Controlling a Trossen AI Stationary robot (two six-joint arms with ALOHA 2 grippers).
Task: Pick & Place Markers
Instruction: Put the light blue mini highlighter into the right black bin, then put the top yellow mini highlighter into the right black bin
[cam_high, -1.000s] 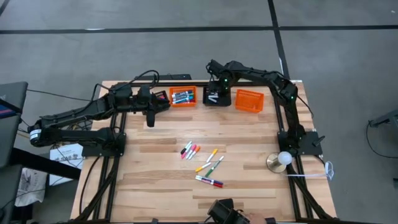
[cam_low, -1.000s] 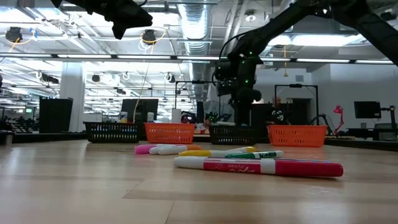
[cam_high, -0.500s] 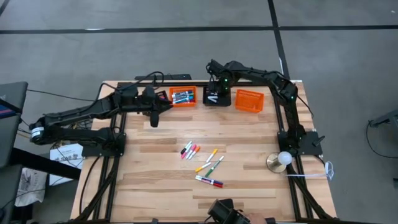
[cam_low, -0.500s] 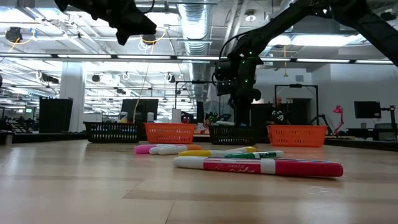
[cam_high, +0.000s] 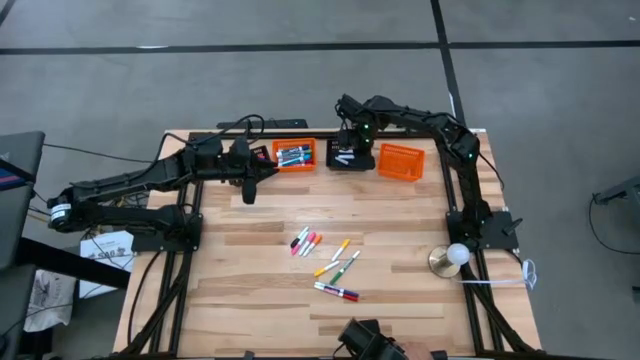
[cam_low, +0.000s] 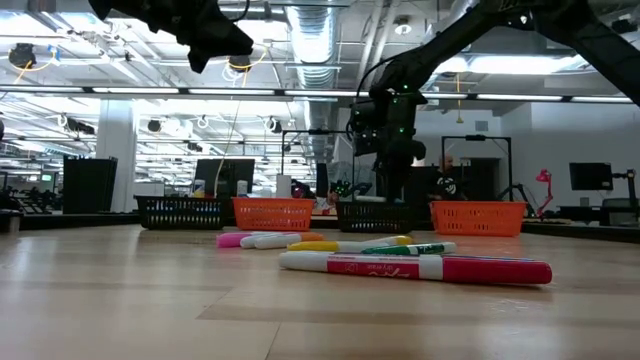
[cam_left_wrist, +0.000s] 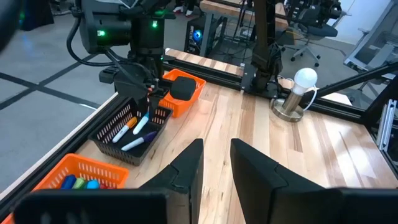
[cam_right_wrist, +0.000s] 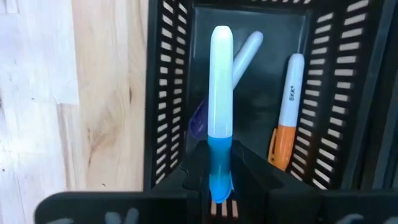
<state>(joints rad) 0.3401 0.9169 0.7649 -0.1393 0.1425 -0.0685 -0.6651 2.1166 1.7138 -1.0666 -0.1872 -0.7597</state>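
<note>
place: robotics lab | signs: exposed ceiling ducts (cam_low: 318, 45); office chairs (cam_left_wrist: 311, 28); framed wooden bench (cam_high: 260, 290)

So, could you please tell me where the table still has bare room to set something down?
Free: the wooden table's left part and the strip between the mesh baskets and the loose coloured markers. Crowded: the back edge, where the right pincer holds a blue-and-white marker over the black basket.

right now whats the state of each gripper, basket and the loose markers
right gripper: shut on a blue marker, over the black basket
left gripper: slightly open, empty, above the table
orange basket: holds markers
far orange basket: looks empty
loose markers: lying flat mid-table
</note>
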